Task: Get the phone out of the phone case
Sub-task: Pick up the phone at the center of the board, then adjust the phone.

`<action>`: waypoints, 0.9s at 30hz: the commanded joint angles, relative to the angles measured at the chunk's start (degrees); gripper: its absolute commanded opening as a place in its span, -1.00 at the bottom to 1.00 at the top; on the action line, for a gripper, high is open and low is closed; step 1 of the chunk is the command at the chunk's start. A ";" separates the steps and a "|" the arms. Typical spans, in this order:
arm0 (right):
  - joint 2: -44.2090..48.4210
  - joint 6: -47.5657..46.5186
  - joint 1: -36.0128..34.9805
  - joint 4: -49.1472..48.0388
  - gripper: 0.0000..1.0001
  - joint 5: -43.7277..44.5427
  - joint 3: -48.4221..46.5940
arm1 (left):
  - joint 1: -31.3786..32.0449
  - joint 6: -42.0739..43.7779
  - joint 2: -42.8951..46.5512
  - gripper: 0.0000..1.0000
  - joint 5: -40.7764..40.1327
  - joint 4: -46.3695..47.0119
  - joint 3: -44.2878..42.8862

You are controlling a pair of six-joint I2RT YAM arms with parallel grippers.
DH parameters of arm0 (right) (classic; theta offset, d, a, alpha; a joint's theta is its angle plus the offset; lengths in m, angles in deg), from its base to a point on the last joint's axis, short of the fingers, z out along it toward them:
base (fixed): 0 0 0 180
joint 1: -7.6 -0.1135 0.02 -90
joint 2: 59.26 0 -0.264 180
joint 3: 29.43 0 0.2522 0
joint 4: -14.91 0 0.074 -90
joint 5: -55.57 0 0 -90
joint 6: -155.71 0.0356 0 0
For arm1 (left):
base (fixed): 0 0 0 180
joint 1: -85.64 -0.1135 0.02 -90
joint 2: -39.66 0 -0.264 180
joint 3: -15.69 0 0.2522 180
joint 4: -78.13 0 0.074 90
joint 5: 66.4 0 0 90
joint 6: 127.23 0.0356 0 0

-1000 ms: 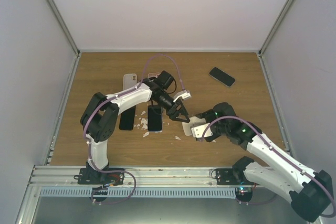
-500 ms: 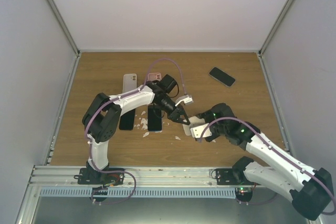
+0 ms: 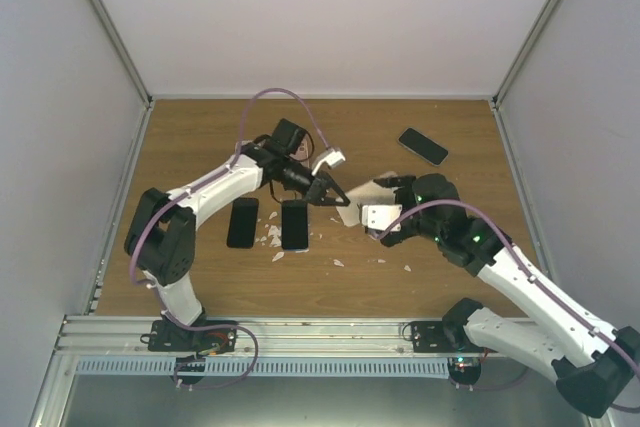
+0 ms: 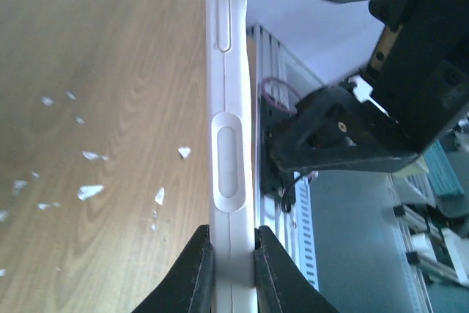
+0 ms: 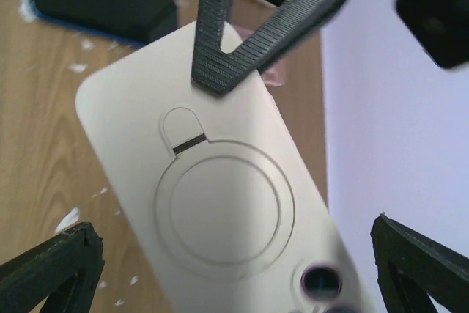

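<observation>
Left claw [image 4: 233, 234] is clamped on the thin side edge of the cream phone case [image 4: 229, 144]. In the overhead view, the case juts from its tips toward 3 o'clock. Right claw [image 5: 234, 254], at the case's 4 o'clock, gapes wide, its fingers either side of the case's back and clear of it.

White-and-black arms [image 3: 215, 190], purple cables [image 3: 280, 91], black fingers [image 4: 198, 269]
</observation>
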 commanded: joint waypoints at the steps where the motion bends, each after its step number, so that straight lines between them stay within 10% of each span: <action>1: -0.51 9.17 -0.02 -1.07 0.99 1.33 -5.44 | -4.22 -5.12 5.48 -1.00 5.27 9.18 -0.73; 27: -13.93 68.80 16.99 -3.79 0.96 -16.93 -43.30 | -11.20 -22.82 24.31 -1.00 -24.57 24.56 -3.95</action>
